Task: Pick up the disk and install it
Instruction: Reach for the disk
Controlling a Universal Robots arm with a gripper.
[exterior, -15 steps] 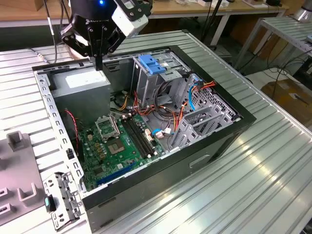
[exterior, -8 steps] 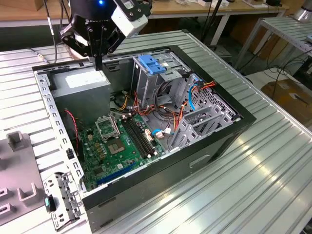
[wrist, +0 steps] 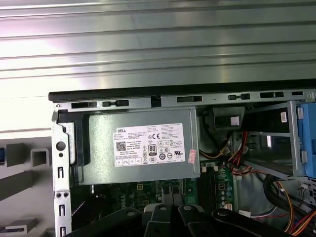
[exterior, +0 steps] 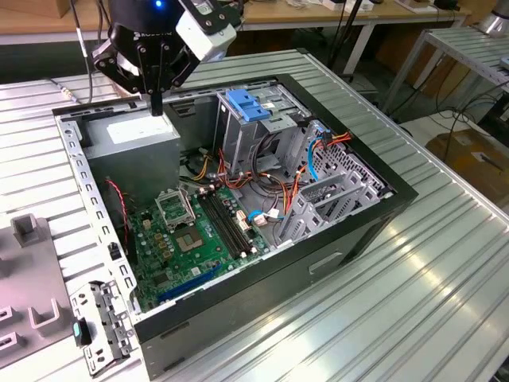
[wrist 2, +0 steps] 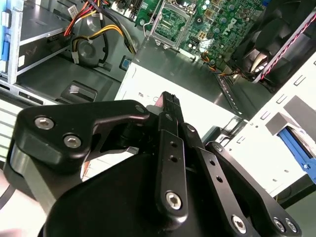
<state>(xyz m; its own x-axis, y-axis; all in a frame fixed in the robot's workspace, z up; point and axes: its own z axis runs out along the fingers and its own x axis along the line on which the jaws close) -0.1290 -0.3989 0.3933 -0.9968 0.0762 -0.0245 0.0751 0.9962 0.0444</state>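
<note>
My gripper (exterior: 157, 105) hangs over the back corner of the open computer case (exterior: 318, 263), at the exterior view's left. Its fingers are shut with nothing between them, just above the grey power supply box (exterior: 131, 137) with the white sticker. In both wrist views the fingertips (wrist 2: 169, 98) (wrist: 170, 196) are pressed together over that box (wrist: 143, 145). Outside the case, a blue plastic frame next to a grey slab (wrist 2: 295, 142) lies on a pale fixture plate. It looks like the disk in its carrier, partly cut off by the picture's edge.
A metal drive cage topped by a blue latch (exterior: 246, 107) stands in the middle of the case, with bundles of coloured cables (exterior: 318, 147) beside it. The green motherboard (exterior: 191, 239) covers part of the case floor. Grey fixture blocks (exterior: 28, 231) sit on the ribbed table.
</note>
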